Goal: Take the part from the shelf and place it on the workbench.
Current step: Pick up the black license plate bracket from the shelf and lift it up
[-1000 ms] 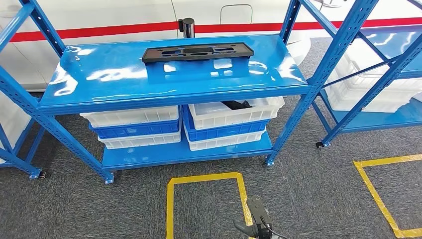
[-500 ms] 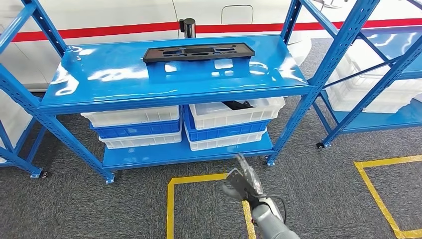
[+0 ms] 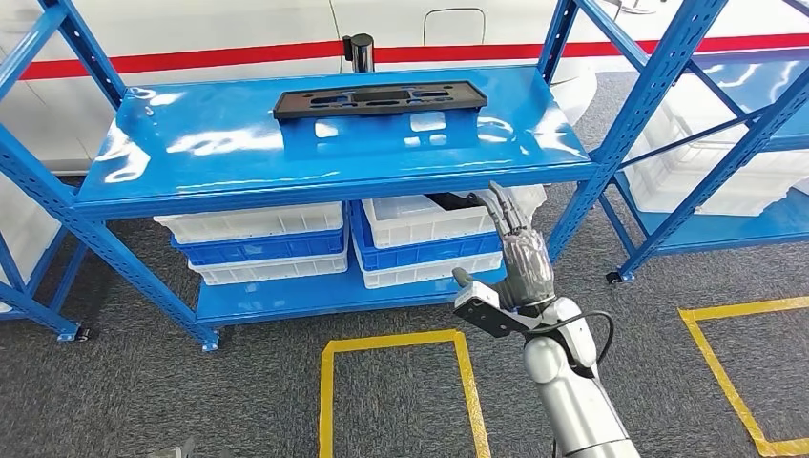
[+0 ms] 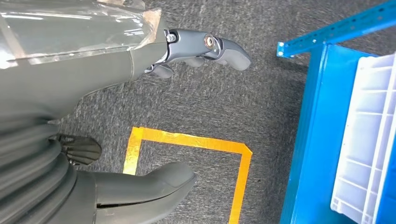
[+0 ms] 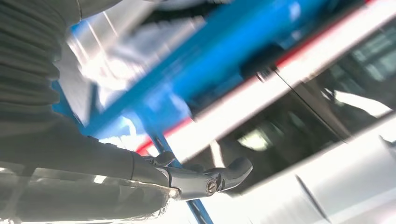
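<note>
Right robot hand point(image 3: 520, 272) open, empty | part point(image 3: 380, 99) long axis left-right on shelf point(image 3: 191, 153)

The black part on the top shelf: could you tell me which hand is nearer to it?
Right. The right hand is raised in front of the shelf, below the black part. The left hand hangs low over the carpet by the yellow tape.

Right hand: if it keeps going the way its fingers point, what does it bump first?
Probably the front edge of the glossy blue metal shelf top; the right hand points up toward it, though depth is unclear.
</note>
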Motion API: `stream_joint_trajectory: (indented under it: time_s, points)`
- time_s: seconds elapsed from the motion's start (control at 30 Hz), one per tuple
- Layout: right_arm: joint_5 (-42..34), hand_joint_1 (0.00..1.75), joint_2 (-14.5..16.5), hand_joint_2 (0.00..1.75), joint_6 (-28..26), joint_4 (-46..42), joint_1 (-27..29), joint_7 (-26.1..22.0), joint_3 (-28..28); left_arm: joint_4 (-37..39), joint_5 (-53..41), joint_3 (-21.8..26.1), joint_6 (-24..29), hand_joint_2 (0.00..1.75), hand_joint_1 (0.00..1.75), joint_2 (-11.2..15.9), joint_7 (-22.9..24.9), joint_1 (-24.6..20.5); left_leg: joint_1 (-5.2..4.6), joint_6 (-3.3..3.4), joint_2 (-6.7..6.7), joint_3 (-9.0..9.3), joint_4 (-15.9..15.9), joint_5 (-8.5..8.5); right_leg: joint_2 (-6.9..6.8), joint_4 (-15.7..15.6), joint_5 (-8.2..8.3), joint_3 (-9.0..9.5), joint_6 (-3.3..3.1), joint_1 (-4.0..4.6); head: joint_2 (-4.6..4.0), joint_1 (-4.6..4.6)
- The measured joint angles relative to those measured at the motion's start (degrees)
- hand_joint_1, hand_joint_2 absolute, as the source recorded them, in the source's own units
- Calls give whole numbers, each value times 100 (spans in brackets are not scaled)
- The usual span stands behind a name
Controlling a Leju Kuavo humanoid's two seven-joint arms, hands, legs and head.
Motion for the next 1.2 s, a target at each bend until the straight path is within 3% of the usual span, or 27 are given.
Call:
stream_joint_trajectory:
  time_s: [0.1, 0.3, 0.43, 0.6, 0.73, 0.93, 1.2]
  points:
    - [194, 0, -194, 175, 165, -409, -403, 279, 232, 3, 28, -59, -36, 175, 0, 0, -3, -51, -1, 6, 1, -4, 0, 7, 1, 5, 6, 2, 8, -1, 0, -1]
    - [394, 0, -326, 175, 755, -507, -1921, 1079, 865, 5, 73, -200, -191, 175, 0, -46, 7, -186, -5, 7, -5, -9, 2, 27, 0, 12, 17, -9, 23, -8, 0, 0]
    - [451, 0, -243, 175, 974, -216, -2733, 1489, 1285, 14, 11, -349, -206, 175, 0, -88, 29, -260, -3, 7, -11, -16, 2, 31, -4, 22, 17, -12, 23, -8, 0, 0]
    - [916, 0, 112, 175, 1162, 669, -3696, 2247, 1700, 27, -85, -597, -169, 175, 0, -133, 94, -361, -6, 6, -5, -25, 4, 34, -2, 31, 18, -34, 24, -11, 0, 0]
    - [1175, 0, 408, 175, 1166, 1225, -3927, 2358, 1915, 28, -74, -734, -104, 0, 0, -154, 227, -434, -3, 6, -14, -26, 5, 35, -8, 32, 18, -35, 24, -8, 0, -1]
    - [1430, 0, 569, 175, 1167, 1421, -3678, 2262, 2090, 29, -51, -878, -34, 0, 0, -130, 325, -479, -3, 5, -14, -32, 4, 34, -7, 31, 17, -40, 24, -9, 0, 0]
    - [1385, 0, 535, 175, 1188, 1383, -3265, 2136, 2145, 40, -121, -1033, 148, 0, 0, -66, 353, -472, -5, 6, -14, -34, 6, 34, -8, 30, 17, -45, 24, -10, 0, 0]
